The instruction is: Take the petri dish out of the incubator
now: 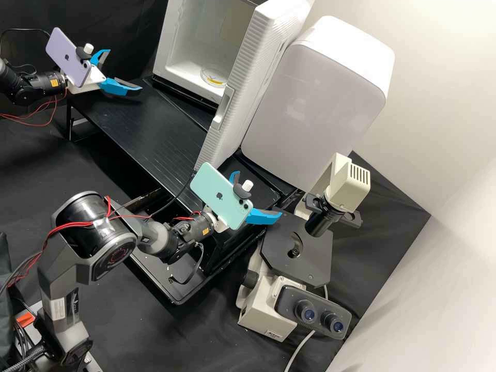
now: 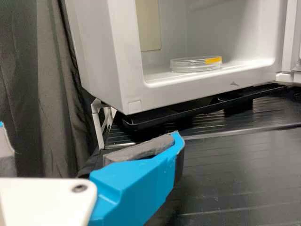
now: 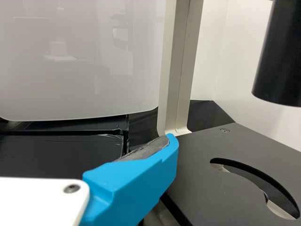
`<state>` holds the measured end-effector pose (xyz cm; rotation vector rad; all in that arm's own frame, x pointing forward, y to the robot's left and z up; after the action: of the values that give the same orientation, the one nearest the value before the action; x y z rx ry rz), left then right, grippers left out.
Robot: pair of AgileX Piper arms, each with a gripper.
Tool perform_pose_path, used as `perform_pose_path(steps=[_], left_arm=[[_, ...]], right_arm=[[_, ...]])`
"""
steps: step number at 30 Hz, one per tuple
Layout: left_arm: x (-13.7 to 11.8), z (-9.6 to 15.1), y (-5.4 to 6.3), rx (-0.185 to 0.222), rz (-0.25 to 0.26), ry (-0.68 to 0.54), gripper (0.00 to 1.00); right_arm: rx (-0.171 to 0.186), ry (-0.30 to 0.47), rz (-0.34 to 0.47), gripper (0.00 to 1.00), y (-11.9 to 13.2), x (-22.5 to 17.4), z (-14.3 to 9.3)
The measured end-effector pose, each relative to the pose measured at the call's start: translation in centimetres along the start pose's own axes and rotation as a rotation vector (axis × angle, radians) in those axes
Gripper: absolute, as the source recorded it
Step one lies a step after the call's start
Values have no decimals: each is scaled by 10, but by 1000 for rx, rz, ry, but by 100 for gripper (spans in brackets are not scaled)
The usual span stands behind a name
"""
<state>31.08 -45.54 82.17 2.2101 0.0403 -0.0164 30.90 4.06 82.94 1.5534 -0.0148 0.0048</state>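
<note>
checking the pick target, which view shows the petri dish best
Left wrist view: the petri dish sits close and side-on on the incubator floor. High view shows it small, from above. Right wrist view faces the microscope stage.

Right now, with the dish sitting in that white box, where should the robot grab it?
Probably by its rim: the petri dish lies flat and shallow on the incubator floor, so pinch opposite sides of its round wall, coming level through the open front, which the left gripper faces.

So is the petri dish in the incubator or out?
In. The petri dish lies flat on the floor of the incubator, whose door stands open.
</note>
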Motion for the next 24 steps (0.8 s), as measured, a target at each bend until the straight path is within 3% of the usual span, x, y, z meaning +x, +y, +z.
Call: perform_pose_path(steps=[15, 21, 24], left_arm=[[0, 1, 0, 4, -1, -7, 100], [-1, 12, -2, -42, -12, -56, 100], [-4, 28, -6, -45, -27, -129, 100]], right_arm=[[0, 0, 0, 100, 0, 0, 0], [0, 0, 0, 100, 0, 0, 0], [0, 0, 0, 100, 0, 0, 0]])
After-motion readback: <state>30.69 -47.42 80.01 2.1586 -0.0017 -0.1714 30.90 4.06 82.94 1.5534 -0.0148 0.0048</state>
